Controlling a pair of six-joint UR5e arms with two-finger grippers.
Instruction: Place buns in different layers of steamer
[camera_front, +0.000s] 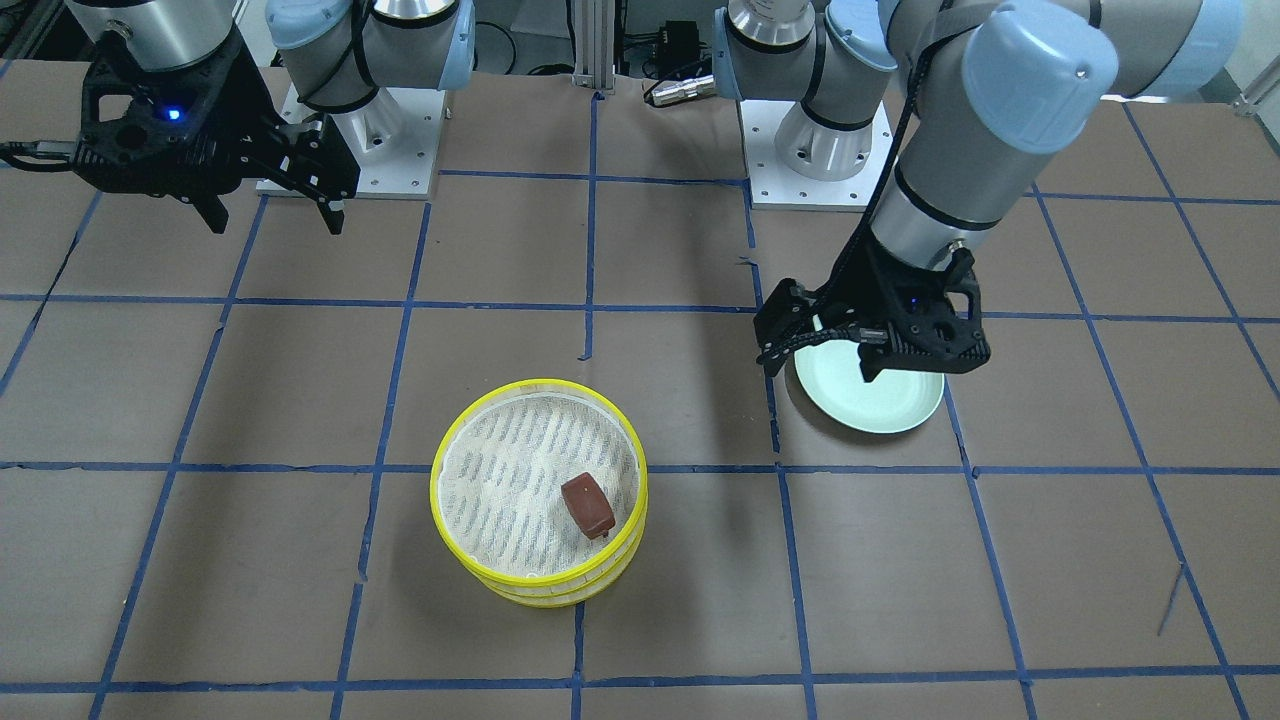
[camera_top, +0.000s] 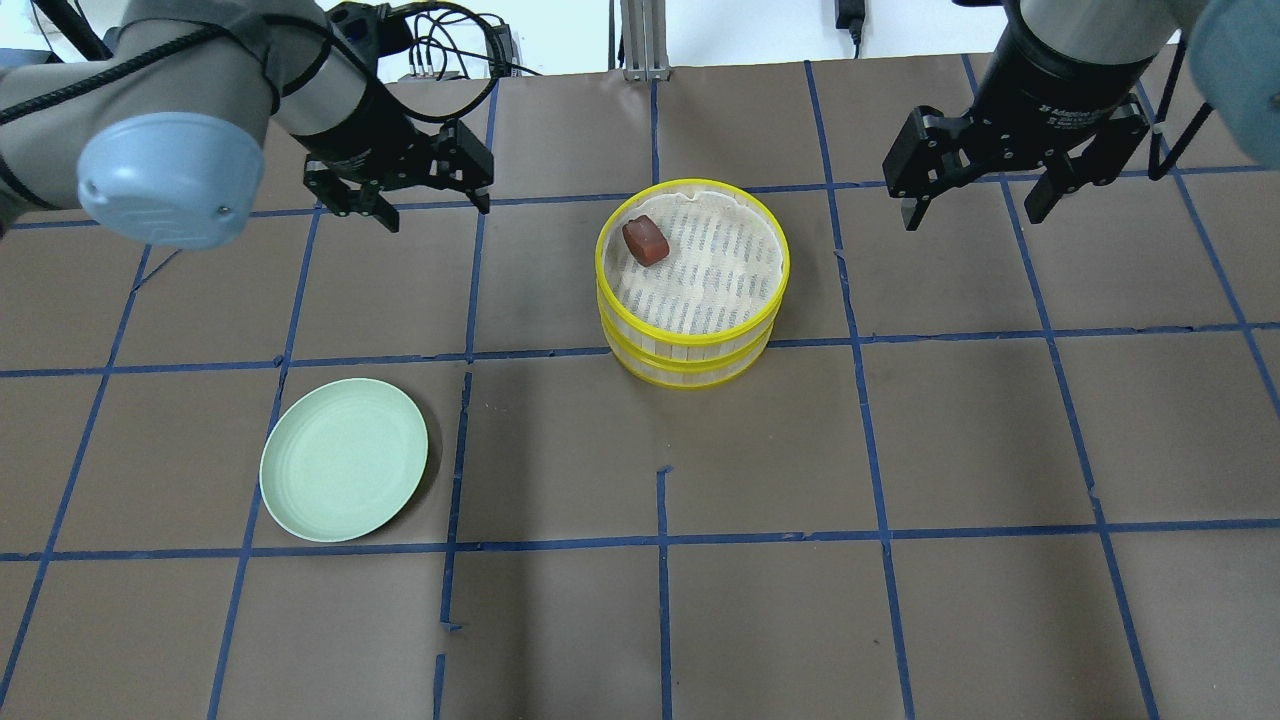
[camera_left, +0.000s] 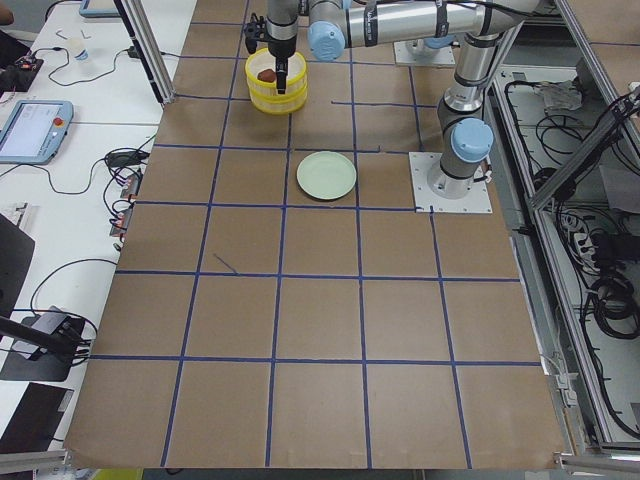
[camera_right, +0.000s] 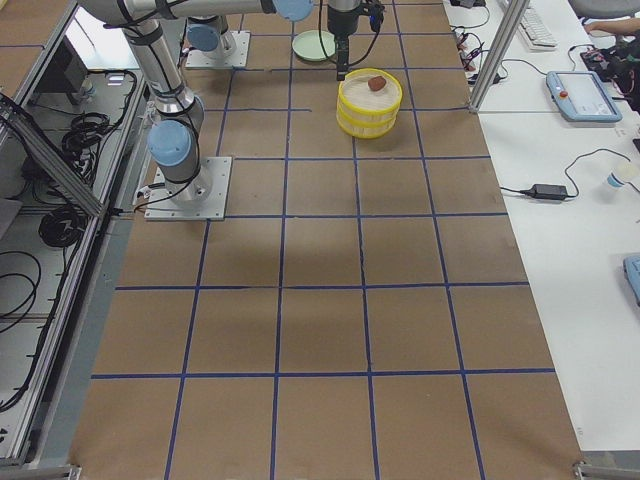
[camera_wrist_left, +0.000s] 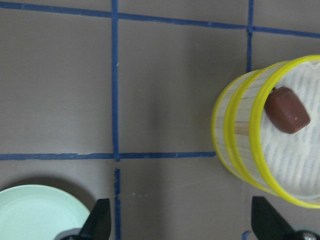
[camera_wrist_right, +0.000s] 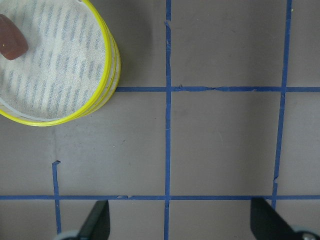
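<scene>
The steamer (camera_front: 545, 585) is two yellow-rimmed trays stacked at mid-table; it also shows in the overhead view (camera_top: 690, 360). The dark reddish-brown bun (camera_front: 587, 504) lies on the top tray's mesh near its edge (camera_top: 645, 241). The white bun is hidden. My left gripper (camera_top: 435, 208) is open and empty, in the air above the pale green plate (camera_front: 890, 405) in the front view (camera_front: 822, 368). My right gripper (camera_top: 972, 215) is open and empty, raised well to the steamer's side (camera_front: 275, 225). The left wrist view shows the steamer (camera_wrist_left: 235, 145) and bun (camera_wrist_left: 286, 110).
The pale green plate (camera_top: 343, 460) lies bare on the robot's left side of the brown, blue-taped table. The arm bases (camera_front: 815, 150) stand at the robot's edge. In the right wrist view the steamer (camera_wrist_right: 112, 55) is at top left.
</scene>
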